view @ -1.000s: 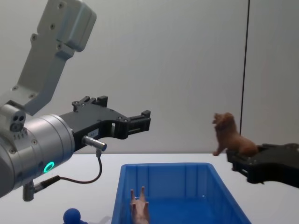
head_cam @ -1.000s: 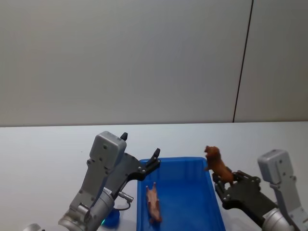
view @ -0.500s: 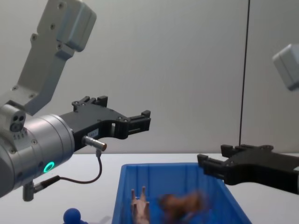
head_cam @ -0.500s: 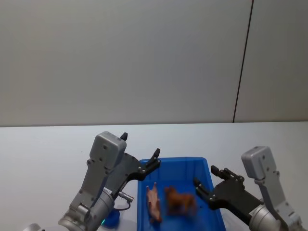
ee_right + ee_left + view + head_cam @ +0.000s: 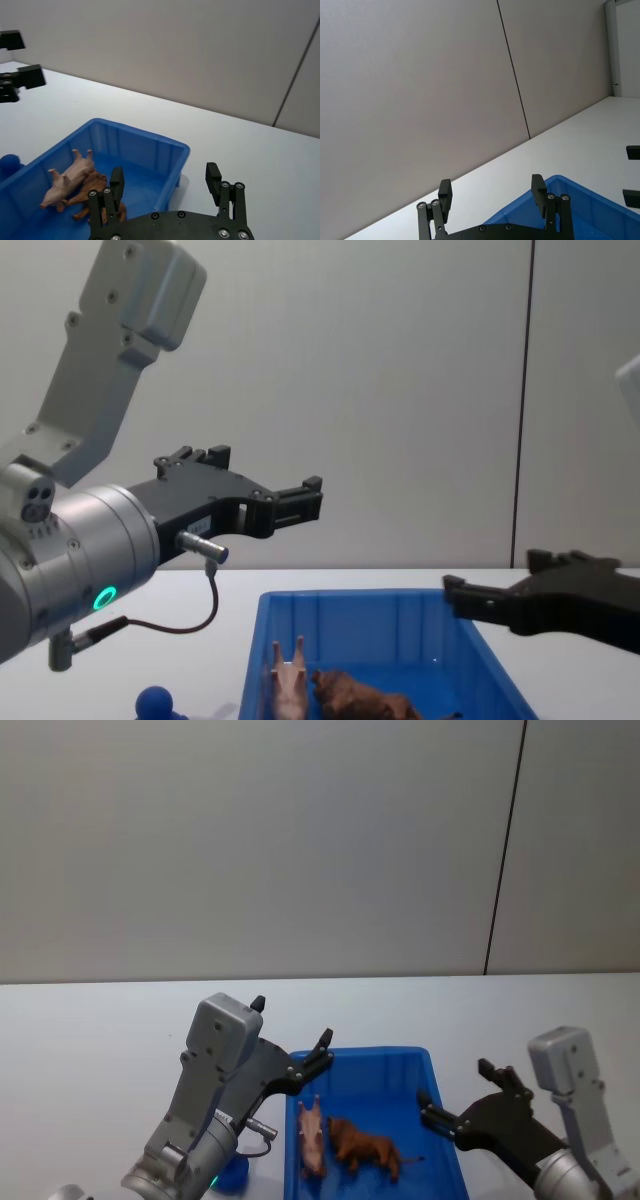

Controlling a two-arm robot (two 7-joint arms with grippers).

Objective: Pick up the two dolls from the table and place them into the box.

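Observation:
The blue box (image 5: 380, 1054) stands on the white table (image 5: 90, 1040) between my arms. Both dolls lie inside it, side by side: the pale pink one (image 5: 312, 1138) to the left, the shaggy brown one (image 5: 362, 1150) touching it on the right. The right wrist view looks down on the pink doll (image 5: 70, 177) and brown doll (image 5: 92, 197). My right gripper (image 5: 455, 1090) hovers open over the box's right rim, holding nothing. Above the box's left far corner, my left gripper (image 5: 292, 1020) is also open, with nothing between its fingers.
A small blue round-topped object (image 5: 155, 702) sits on the table left of the box, under my left arm. A plain grey wall rises behind the table. Bare tabletop stretches to the far left and far right.
The right gripper held the brown doll beside the box, swung over it and opened; the doll dropped and now lies beside the pink one. That gripper has drawn back rightward. The left arm stayed still.

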